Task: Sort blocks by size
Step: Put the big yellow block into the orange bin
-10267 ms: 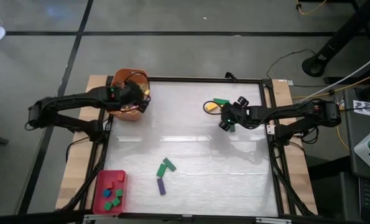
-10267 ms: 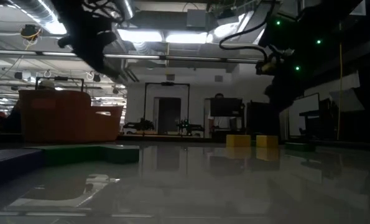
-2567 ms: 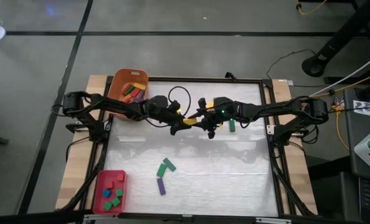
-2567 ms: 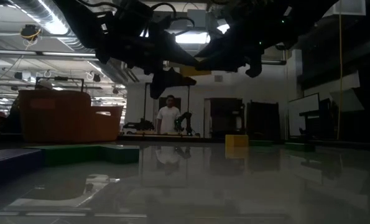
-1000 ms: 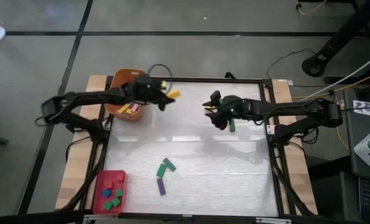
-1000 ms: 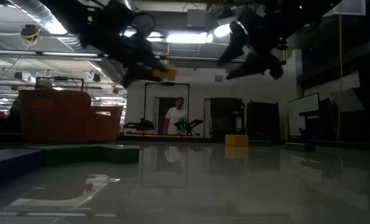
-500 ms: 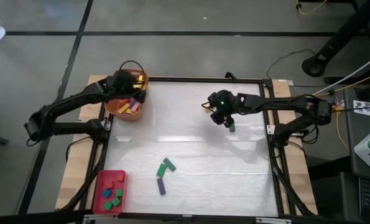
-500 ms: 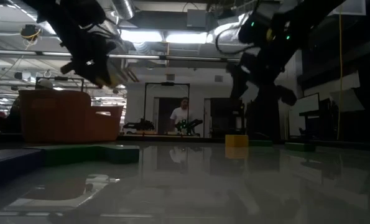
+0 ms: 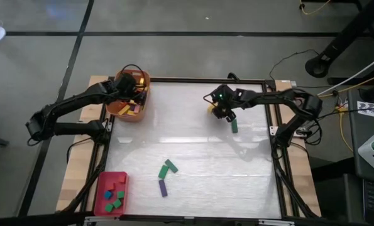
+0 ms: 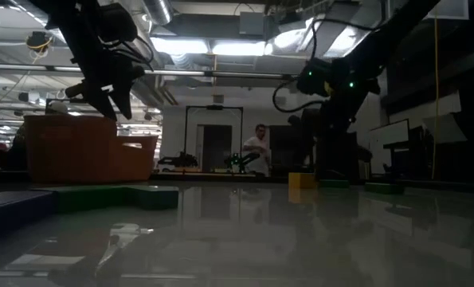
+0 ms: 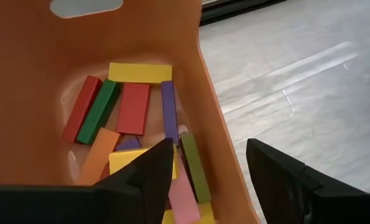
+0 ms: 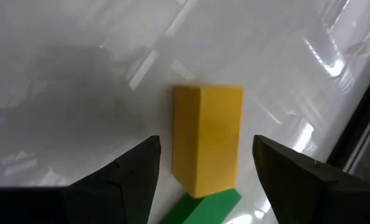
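I have the left gripper over the orange tub, fingers spread and empty, long blocks heaped just beneath: that's the long pile. Right gripper hangs spread over a yellow block, a green block touching it, lined up for a pick.

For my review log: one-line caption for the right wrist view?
Open right gripper poised over a yellow block lying against a green block.
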### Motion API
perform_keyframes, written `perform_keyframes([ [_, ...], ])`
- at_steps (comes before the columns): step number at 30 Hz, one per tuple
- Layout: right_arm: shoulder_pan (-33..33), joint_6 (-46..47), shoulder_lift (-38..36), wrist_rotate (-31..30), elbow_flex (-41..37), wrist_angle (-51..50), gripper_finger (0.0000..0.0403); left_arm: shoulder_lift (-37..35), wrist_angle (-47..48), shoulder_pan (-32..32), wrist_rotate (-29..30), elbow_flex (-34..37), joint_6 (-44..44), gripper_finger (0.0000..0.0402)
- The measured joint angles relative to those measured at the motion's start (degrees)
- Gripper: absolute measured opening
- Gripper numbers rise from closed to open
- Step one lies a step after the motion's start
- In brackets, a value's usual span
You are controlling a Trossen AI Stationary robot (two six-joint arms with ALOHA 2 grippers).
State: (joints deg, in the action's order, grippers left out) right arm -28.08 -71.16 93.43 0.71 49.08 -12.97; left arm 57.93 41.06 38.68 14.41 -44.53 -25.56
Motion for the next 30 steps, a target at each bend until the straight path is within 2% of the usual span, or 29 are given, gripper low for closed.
perform_keyframes([
  [7, -4.4, 0.0, 3.0, 3.9, 0.0, 0.1, 0.0252, 0.0, -0.1, 0.0, -0.1, 0.0, -3.1, 0.0187],
  [13, -5.4, 0.3, 4.3, 8.4, 0.2, 0.2, 0.0247, 0.0, -1.5, -0.5, -4.7, 0.0, -4.5, 0.0186],
  [17, -4.7, 1.7, 4.4, 8.3, 0.2, 0.3, 0.0210, 0.0, -7.2, -3.0, -7.1, 0.0, -4.5, 0.0186],
  [22, -4.0, 4.5, 4.6, 9.1, 0.2, 3.0, 0.0137, 0.0, -17.1, -7.3, -8.0, 0.0, -4.5, 0.0186],
  [27, -2.3, 7.9, 4.7, 9.6, 0.0, 6.3, 0.0132, 0.0, -24.2, -12.4, -8.1, 0.0, -4.5, 0.0186],
  [30, 0.0, 8.2, 4.7, 9.5, -0.1, 9.6, 0.0132, 0.0, -25.2, -15.3, -8.1, 0.0, -4.5, 0.0186],
])
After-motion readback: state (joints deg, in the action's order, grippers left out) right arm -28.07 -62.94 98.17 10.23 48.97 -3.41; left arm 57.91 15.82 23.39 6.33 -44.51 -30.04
